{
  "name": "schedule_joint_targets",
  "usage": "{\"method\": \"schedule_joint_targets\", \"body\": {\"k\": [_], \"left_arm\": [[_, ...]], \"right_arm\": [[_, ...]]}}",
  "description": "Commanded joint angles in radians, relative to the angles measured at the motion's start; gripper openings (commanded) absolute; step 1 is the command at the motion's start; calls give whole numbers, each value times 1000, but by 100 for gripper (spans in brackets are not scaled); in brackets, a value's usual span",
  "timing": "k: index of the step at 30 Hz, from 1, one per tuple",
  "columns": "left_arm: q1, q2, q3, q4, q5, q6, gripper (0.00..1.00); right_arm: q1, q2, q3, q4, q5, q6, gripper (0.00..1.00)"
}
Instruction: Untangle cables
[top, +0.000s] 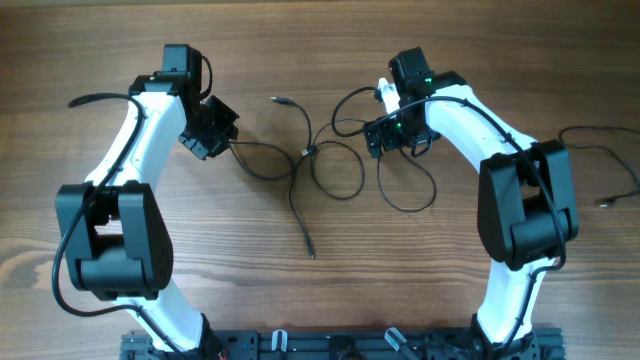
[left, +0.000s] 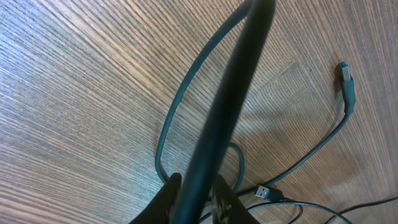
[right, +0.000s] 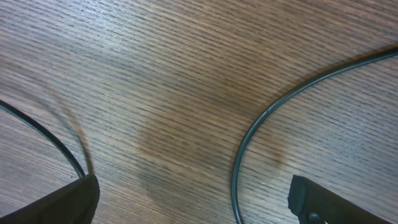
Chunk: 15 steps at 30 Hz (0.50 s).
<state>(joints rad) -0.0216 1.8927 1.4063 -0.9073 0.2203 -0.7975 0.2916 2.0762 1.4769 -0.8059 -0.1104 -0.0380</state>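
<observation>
Thin black cables (top: 305, 150) lie looped and crossed in the middle of the wooden table, between my two grippers. One plug end (top: 280, 100) points to the back and another end (top: 312, 255) to the front. My left gripper (top: 212, 128) sits at the tangle's left edge. In the left wrist view this gripper (left: 196, 186) is shut on a cable strand (left: 230, 93) that rises blurred toward the camera. A silvery USB plug (left: 264, 191) lies just beyond. My right gripper (top: 385, 135) is at the tangle's right edge. Its jaws (right: 193, 202) stand open over a loose strand (right: 239, 168) on the table.
A separate thin black cord (top: 600, 165) with a small plug lies at the table's far right edge. Thicker arm cables hang off the left arm (top: 90, 100). The arms' base rail (top: 350, 345) runs along the front edge.
</observation>
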Motion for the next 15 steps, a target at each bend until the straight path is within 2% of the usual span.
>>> {"method": "schedule_joint_targets", "body": {"k": [1,7,10,15], "left_arm": [[-8,2,0,2,-13,5,17],[-8,2,0,2,-13,5,18],[-8,2,0,2,-13,5,19],[-8,2,0,2,-13,5,19]], "right_arm": [[0,29,-11,3,-158,-26,100],[4,30,-119,40,-192,-42,100],[13,30,-164,58,-195,-100,100],[56,30,-171,85,-194,-115,100]]}}
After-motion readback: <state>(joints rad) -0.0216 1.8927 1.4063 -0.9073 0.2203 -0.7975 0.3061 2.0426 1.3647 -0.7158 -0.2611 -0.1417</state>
